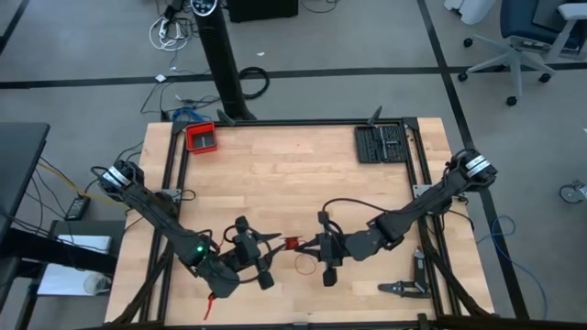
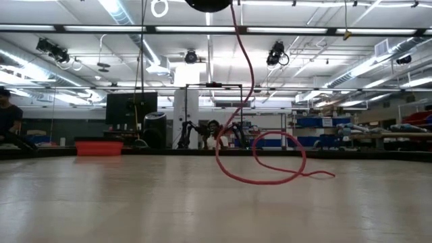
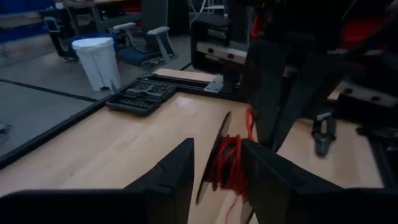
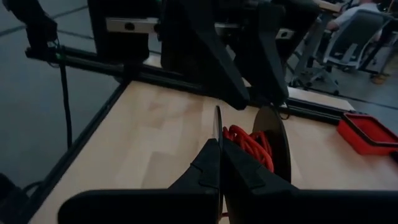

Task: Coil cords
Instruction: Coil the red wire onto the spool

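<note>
High view: the red cord (image 1: 293,243) bundle hangs between both grippers near the table's front. The left gripper (image 1: 271,240) stands parted, the right gripper (image 1: 308,247) pinched on it; the coil may spring loose and unwind.

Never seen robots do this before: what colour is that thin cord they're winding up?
Red. The cord shows best in the low view, looping above the table.

The thin cord (image 4: 249,144) is bright red against the pale, wood-grained tabletop (image 1: 293,183), which also carries a red tray (image 1: 201,137) and a black compartmented case (image 1: 381,143), while both arms' fingers (image 3: 171,177) are matte black.
</note>
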